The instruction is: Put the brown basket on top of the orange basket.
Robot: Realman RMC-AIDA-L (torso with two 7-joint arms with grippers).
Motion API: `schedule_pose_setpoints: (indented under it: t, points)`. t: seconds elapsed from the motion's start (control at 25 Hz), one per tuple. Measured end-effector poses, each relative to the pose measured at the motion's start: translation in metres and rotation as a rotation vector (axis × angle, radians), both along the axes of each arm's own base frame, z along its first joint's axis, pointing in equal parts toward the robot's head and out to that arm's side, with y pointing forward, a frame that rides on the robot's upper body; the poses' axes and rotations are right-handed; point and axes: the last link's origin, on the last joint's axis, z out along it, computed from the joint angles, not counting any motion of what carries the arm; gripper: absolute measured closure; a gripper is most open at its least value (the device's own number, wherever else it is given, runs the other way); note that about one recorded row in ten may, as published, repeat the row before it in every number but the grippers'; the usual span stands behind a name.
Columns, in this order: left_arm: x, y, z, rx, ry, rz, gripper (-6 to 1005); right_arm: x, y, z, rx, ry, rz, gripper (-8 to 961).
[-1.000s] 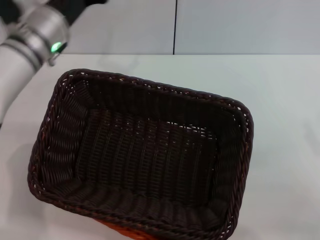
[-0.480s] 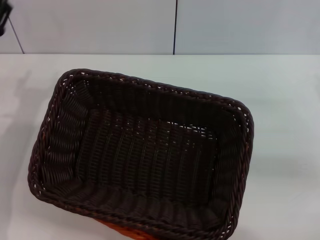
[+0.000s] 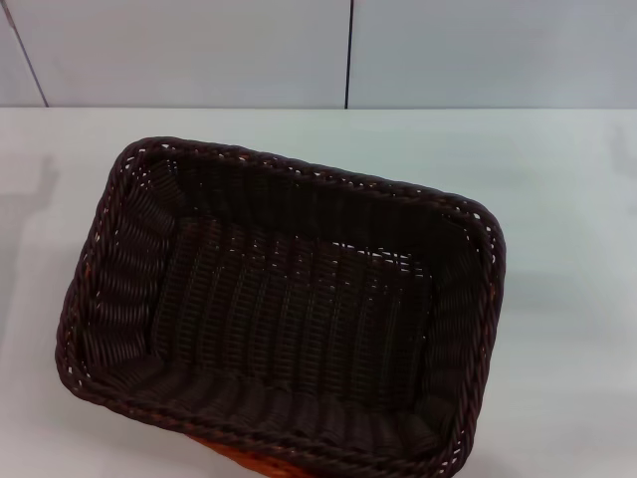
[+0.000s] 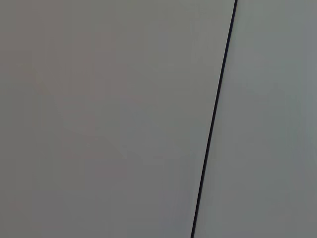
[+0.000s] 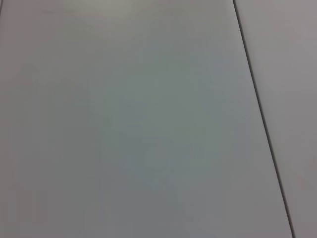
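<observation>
Neither arm shows in the head view, and neither gripper appears in any view, so whether either one holds anything cannot be told; the left is open, the right part open. Both wrist views look only at a pale grey wall panel (image 4: 109, 119) crossed by a thin dark seam (image 4: 214, 119), so each arm's camera is aimed at the wall and not at the work; the arms' exact poses cannot be made out. With no gripper in view, nothing can be placed relative to one.

The brown basket (image 3: 284, 309) sits on the white table (image 3: 567, 199), filling the middle and lower part of the head view. It stands upright, its open side up, with nothing inside it. Its long axis runs slantwise, from the far left corner towards the near right corner, so the rectangle sits skewed to the table's far edge.

The orange basket (image 3: 249, 464) lies directly beneath the brown one and is almost wholly hidden. Only a thin sliver of orange shows under the near rim, and a faint trace at the left edge. The near edge of both baskets is cut off by the frame.

Behind the table stands the panelled wall.
</observation>
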Motion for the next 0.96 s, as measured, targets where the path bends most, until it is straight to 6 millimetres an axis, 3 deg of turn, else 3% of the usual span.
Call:
schedule_pose_setpoints:
  t: [0.52, 0.96]
  points:
    - [-0.004, 0.006, -0.001, -0.016, 0.107, 0.067, 156, -0.029, 0.029, -0.008, -0.01, -0.053, -0.012, 427]
    - [0.0, 0.008, -0.008, -0.021, 0.055, 0.061, 156, -0.031, 0.033, -0.004, 0.016, -0.077, -0.029, 427]
